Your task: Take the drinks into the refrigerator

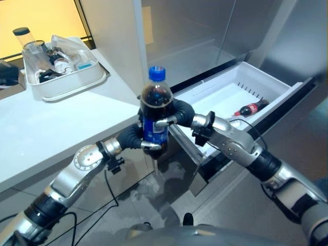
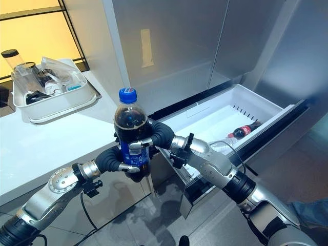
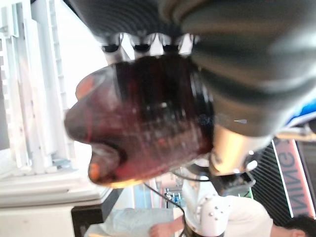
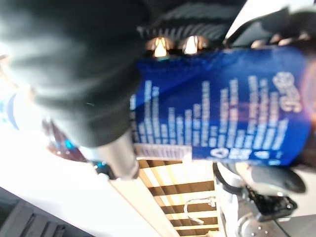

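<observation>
Holding the cola bottle [image 2: 131, 134] upright between both hands, clear of the worktop [image 2: 31, 154], I have my left hand [image 2: 117, 160] curled round its lower body and my right hand [image 2: 156, 134] wrapped round the label from the other side. My judgement: hand it over cleanly before swinging right. I'd let the right hand take the full weight, loosen the left, then carry the bottle over the open freezer drawer [image 2: 266, 115] and lay it beside the small red-labelled bottle [image 2: 244, 129] already inside.
</observation>
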